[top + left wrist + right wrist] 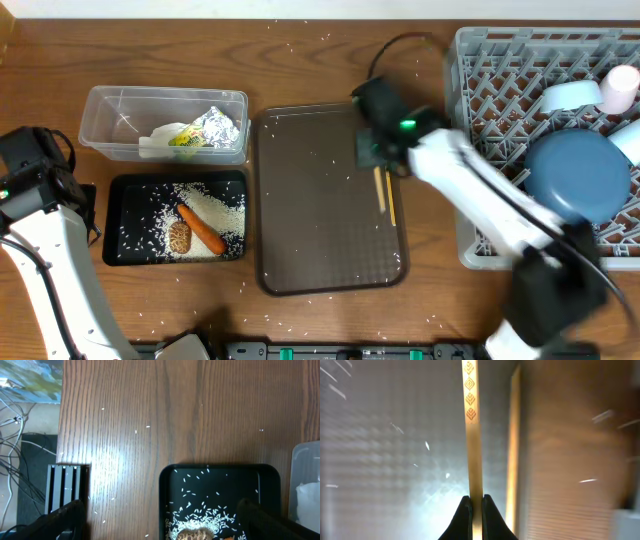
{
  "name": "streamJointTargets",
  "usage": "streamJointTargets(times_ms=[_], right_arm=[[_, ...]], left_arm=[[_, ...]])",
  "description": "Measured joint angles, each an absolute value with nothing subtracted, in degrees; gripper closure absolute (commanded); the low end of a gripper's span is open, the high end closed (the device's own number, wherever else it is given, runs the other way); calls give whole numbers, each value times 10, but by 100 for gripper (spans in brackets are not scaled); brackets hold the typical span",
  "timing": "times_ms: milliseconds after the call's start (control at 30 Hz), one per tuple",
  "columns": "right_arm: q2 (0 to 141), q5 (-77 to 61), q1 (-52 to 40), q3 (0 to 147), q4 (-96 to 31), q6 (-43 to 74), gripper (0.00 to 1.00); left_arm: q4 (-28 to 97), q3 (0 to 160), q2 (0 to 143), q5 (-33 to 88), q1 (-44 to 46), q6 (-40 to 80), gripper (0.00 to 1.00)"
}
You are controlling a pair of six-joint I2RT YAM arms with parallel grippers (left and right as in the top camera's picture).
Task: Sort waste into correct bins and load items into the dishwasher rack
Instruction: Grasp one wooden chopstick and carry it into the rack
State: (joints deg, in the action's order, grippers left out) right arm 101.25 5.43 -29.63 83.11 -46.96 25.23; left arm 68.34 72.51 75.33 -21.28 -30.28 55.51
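Note:
My right gripper point(476, 505) is shut on one wooden chopstick point(472, 420) over the brown serving tray point(310, 210); the other chopstick point(513, 445) lies beside it on the tray. From overhead the pair point(384, 192) sits at the tray's right edge. My left gripper point(160, 527) hangs open beside the black tray point(112, 220), which holds rice point(215, 203), a carrot point(202, 229) and a brown lump point(179, 236). Foil point(222, 128), a green-yellow wrapper point(185, 138) and a napkin point(153, 147) lie in the clear container point(100, 115). The blue plate point(575, 178), white bowl point(570, 95) and two cups point(620, 88) sit in the rack point(480, 80).
Loose rice grains are scattered over the wooden table point(300, 60) and the serving tray. The rack stands close to the right of the serving tray. A black cable point(400, 42) runs behind the right arm.

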Motion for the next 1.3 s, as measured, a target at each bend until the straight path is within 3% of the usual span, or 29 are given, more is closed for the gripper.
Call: streamJointTargets(times_ms=[200,567,1167,1233,1300], right_arm=[[893,82,-202,836,-445,181,99],[938,72,-68,836,-367,84,99],[1059,74,-46,836,-324,58,99],[1059,74,-46,836,-324,58,96],[1059,74,-46,836,-326,56,84]], left_arm=[[683,725,753,-213,-303,555,2],[684,725,753,-213,-303,555,2],[683,725,753,-213,-303,555,2],[683,725,753,-213,-303,555,2],[683,725,753,-213,-303,555,2]])
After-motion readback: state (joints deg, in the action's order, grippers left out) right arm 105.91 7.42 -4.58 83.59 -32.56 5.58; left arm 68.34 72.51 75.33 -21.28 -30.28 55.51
